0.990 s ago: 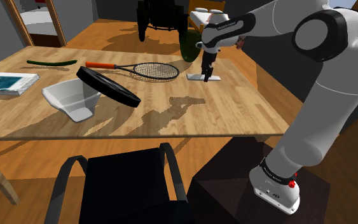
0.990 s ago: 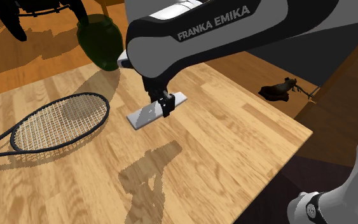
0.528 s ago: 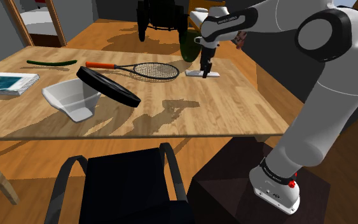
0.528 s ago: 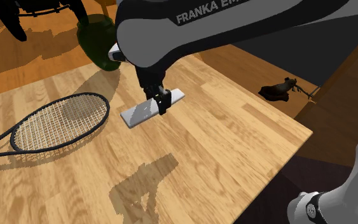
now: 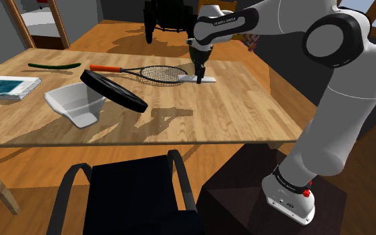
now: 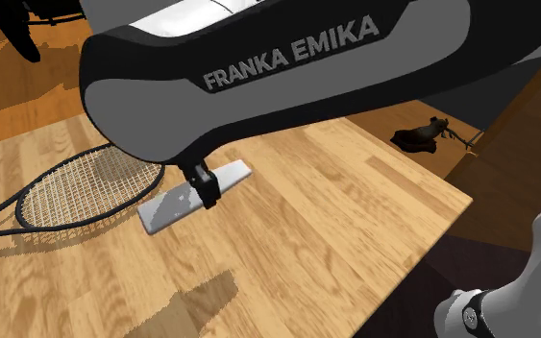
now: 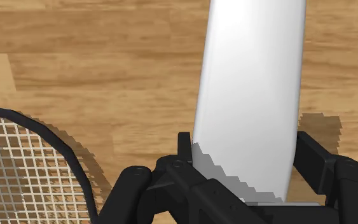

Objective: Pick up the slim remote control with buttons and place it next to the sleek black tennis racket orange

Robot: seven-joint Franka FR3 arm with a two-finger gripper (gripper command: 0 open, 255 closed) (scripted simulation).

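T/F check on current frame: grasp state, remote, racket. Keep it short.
1. The end effector is shut on the remote. True.
2. The remote is black. False: it is drawn plain light grey to white; the wrist view shows a smooth pale body.
3. The remote is beside the head end of the tennis racket, with bare wood showing between them in the wrist view. True.
4. The racket's handle is blue. False: it is orange, on a dark frame.
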